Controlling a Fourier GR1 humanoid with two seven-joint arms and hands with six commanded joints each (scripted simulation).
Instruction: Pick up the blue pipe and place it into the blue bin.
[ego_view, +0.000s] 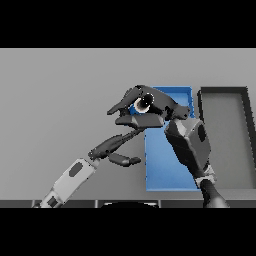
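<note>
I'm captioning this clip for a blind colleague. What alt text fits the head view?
The robot's right hand holds a blue pipe, fingers curled round it, over the far left corner of a blue bin on a grey table. The left hand hovers open just left of the bin, and a dark grey bin sits to the blue one's right.

Two bins — one blue bin (167, 165), one grey bin (225, 140) — one blue pipe (139, 106), two hands.

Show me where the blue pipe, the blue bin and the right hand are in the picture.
blue pipe (139, 106): head view, its blue rim beside the round open end.
blue bin (162, 167): head view, its bare floor.
right hand (159, 102): head view, its back, above the pipe.
</note>
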